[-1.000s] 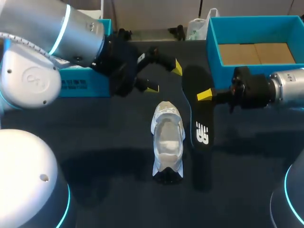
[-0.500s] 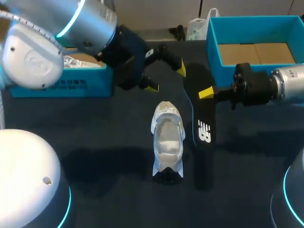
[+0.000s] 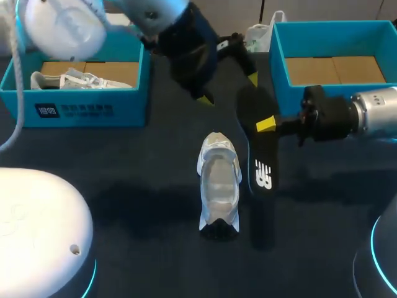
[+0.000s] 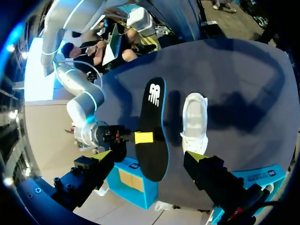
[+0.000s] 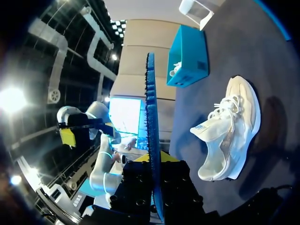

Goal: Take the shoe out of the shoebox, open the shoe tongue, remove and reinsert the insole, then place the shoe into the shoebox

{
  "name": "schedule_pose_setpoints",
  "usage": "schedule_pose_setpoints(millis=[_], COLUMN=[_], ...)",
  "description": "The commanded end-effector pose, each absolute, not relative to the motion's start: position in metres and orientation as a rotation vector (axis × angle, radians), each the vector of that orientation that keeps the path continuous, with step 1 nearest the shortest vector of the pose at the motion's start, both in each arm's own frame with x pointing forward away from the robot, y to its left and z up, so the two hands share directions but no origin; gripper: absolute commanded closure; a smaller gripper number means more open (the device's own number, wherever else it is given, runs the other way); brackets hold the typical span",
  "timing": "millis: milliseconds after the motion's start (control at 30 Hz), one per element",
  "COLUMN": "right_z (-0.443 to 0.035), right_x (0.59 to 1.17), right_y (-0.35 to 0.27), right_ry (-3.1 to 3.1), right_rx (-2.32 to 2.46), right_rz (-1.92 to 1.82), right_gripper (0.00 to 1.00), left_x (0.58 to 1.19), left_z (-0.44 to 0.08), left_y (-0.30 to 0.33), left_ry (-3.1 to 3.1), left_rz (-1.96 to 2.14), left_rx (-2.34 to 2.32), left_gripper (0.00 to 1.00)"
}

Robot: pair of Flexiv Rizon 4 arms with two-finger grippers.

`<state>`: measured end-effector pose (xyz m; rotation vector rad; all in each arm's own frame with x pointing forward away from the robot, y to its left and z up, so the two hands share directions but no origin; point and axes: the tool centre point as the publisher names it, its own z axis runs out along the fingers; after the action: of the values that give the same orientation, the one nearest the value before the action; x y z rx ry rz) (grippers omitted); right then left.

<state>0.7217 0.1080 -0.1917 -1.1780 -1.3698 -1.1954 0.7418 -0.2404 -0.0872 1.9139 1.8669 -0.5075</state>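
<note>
A white shoe (image 3: 218, 186) lies on the dark table with its opening up. Just to its right a black insole (image 3: 261, 149) hangs over the table, and my right gripper (image 3: 267, 124) is shut on its edge from the right. The right wrist view shows that insole (image 5: 150, 117) edge-on between the fingers of the right gripper (image 5: 153, 161), with the shoe (image 5: 229, 131) beside it. My left gripper (image 3: 227, 89) is open and empty, raised behind the shoe. In the left wrist view the left gripper (image 4: 149, 157) stands wide over the insole (image 4: 152, 131) and the shoe (image 4: 193, 122).
A blue shoebox (image 3: 80, 108) at the back left holds another white shoe (image 3: 68, 81). A second blue shoebox (image 3: 276, 68) with a cardboard floor stands at the back right, close behind the right gripper. A white bag (image 3: 257, 37) lies at the far edge.
My left arm has swung up and to the right, uncovering the left shoebox; its gripper stays open. The right gripper and insole have barely moved, and the shoe lies still.
</note>
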Motion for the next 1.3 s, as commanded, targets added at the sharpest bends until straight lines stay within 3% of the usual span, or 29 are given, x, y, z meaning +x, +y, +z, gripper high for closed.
schedule_pose_setpoints(millis=[33, 1300], right_z=[-0.194, -0.192], right_x=[0.724, 0.731], right_y=[0.113, 0.111], right_ry=[-1.371, -1.374], right_rx=[-1.172, -1.163], right_rz=[-1.192, -1.160], right_gripper=[1.00, 1.00], left_x=[0.749, 0.762], left_z=[-0.084, -0.090], left_y=[-0.255, -0.305], left_ry=[2.071, 2.262], left_rz=[-0.158, 0.007], left_rx=[2.131, 2.335], left_gripper=[0.00, 0.00])
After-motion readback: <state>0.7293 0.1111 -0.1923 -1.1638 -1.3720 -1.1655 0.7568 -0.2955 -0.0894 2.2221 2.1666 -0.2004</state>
